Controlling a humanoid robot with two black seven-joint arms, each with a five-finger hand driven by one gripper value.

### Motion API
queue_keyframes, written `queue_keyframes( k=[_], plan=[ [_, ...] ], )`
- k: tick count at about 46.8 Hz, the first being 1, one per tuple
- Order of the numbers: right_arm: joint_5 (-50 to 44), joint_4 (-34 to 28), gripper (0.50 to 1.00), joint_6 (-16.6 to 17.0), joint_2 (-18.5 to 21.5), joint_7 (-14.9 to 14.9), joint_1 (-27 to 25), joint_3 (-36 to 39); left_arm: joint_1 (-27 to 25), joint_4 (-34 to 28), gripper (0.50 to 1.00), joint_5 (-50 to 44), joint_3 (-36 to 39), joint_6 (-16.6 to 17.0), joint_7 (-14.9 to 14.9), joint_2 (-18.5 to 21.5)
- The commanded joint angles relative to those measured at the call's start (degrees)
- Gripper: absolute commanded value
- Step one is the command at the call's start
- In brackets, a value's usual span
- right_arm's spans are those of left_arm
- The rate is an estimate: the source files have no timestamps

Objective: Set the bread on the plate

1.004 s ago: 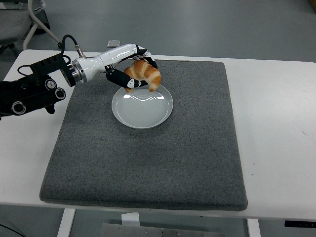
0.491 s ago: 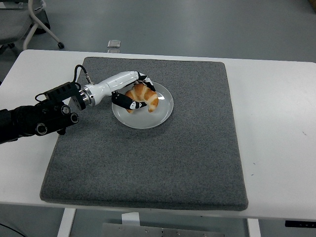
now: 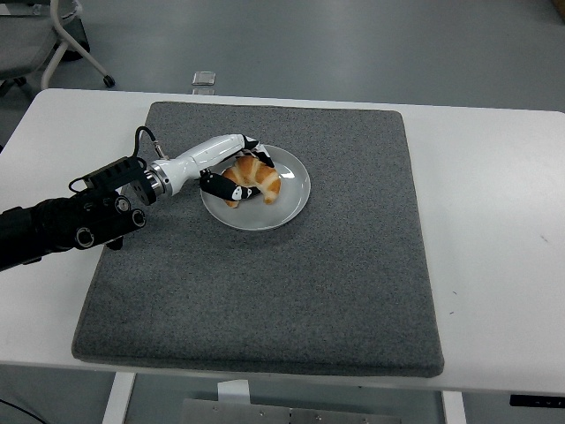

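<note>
A golden croissant [image 3: 256,178] lies on the left part of a white round plate [image 3: 287,193], which sits on the grey mat [image 3: 265,283]. My left hand [image 3: 237,179] comes in from the left edge; its black and white fingers are still curled around the croissant, thumb in front and the other fingers behind it. The croissant rests low on the plate surface. The right arm is out of view.
The grey mat covers most of the white table [image 3: 494,203]. A small grey object [image 3: 204,79] lies at the table's far edge. A chair base [image 3: 62,44] stands on the floor at the top left.
My left hand has come almost straight down with the croissant, from above the plate down onto the plate. The forearm has dropped lower over the mat.
</note>
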Motion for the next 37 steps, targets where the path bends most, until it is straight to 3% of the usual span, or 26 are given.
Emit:
queue_keyframes(
  k=[1,3,8,12,21,31,37],
  plan=[
    [0.0,0.0,0.93,0.02,0.0,0.0,0.0,0.0,0.1,-0.02,0.677,-0.09,-0.08,1.22,-0.01,0.0],
    [0.0,0.0,0.93,0.02,0.0,0.0,0.0,0.0,0.36,-0.02,0.72,-0.27,-0.08,1.75,-0.01,0.0],
    [0.0,0.0,0.93,0.02,0.0,0.0,0.0,0.0,0.8,-0.02,0.758,-0.53,-0.08,1.93,-0.01,0.0],
    [0.0,0.0,0.93,0.02,0.0,0.0,0.0,0.0,0.89,-0.19,0.848,-0.62,-0.08,1.93,-0.01,0.0],
    [0.0,0.0,0.93,0.02,0.0,0.0,0.0,0.0,1.24,-0.19,0.988,-0.62,-0.08,1.93,-0.01,0.0],
    [0.0,0.0,0.93,0.02,0.0,0.0,0.0,0.0,1.24,-0.72,0.99,-0.71,-0.43,1.93,-0.01,0.09],
    [0.0,0.0,0.93,0.02,0.0,0.0,0.0,0.0,0.8,-1.86,0.99,-1.76,-4.47,1.05,0.17,0.35]
  ],
)
